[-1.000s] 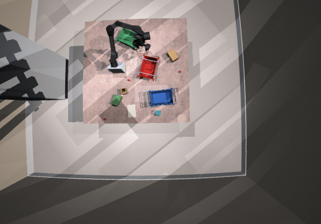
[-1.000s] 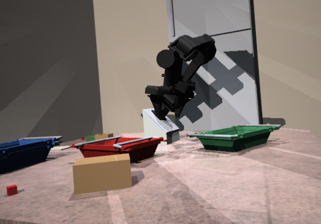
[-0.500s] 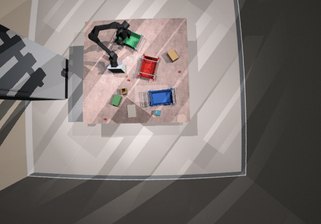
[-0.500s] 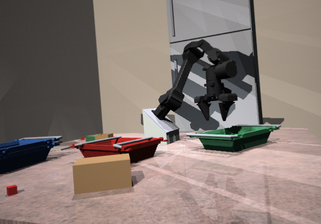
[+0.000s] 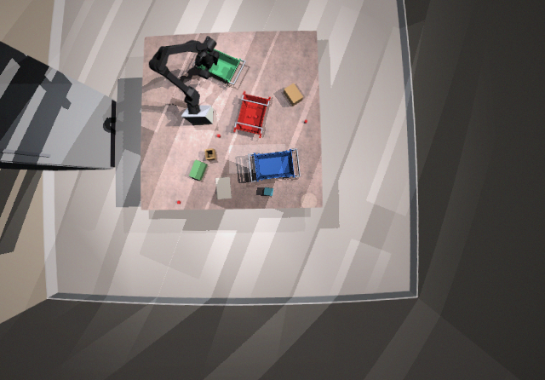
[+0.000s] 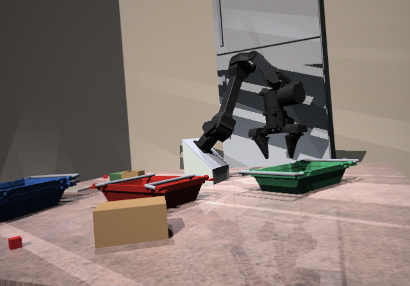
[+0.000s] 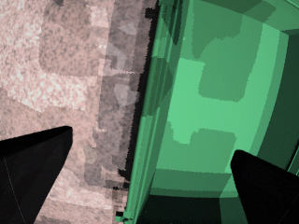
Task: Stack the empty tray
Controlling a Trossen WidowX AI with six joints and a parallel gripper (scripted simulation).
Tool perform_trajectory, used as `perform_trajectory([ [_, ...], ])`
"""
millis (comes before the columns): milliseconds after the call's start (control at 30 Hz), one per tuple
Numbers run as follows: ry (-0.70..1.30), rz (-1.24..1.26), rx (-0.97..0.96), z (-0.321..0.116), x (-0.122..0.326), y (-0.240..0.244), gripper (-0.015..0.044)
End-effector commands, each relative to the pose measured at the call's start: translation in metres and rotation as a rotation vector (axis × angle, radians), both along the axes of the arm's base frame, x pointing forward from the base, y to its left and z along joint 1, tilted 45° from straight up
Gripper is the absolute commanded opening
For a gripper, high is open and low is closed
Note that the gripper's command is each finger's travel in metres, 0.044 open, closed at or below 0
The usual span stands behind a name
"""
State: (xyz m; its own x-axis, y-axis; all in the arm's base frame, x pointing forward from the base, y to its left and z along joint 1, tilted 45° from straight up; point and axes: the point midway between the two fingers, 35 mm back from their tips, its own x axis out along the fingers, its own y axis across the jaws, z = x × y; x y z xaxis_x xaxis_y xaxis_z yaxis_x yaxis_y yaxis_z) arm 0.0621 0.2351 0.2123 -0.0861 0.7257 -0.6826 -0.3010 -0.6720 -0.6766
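Note:
The loaded red tray (image 5: pixel 253 108) (image 6: pixel 183 195) stands mid-table. Small red blocks show faintly inside it in the top view. Its two grey wire bars (image 5: pixel 255 101) (image 5: pixel 249 125) lie in across its top, one near each end. The empty green tray (image 5: pixel 226 68) (image 6: pixel 298 181) (image 7: pixel 192 107) stands level on the table, its bars out over its ends. My gripper (image 6: pixel 278 158) (image 7: pixel 156 148) is open and empty, pointing down above the green tray. In the wrist view one long wall runs between the fingers, with one finger over the table side and one over the tray's inside. The arm hides part of this tray in the top view.
A blue tray (image 5: pixel 275 165) (image 6: pixel 32 193) stands beyond the red one. A tan box (image 5: pixel 293 94) (image 6: pixel 131 223) stands near the red tray. A green block (image 5: pixel 197 170), a small tan open box (image 5: pixel 210 154), a pale slab (image 5: pixel 223 187) and a teal block (image 5: pixel 267 191) also lie there.

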Motion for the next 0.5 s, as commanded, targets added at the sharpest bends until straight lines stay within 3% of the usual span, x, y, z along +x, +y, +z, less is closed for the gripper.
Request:
perform_trajectory([
  [0, 0.011, -0.001, -0.021, -0.017, 0.000, 0.012, 0.0440],
  [467, 0.015, -0.001, -0.020, -0.054, -0.009, 0.046, 0.0440],
])
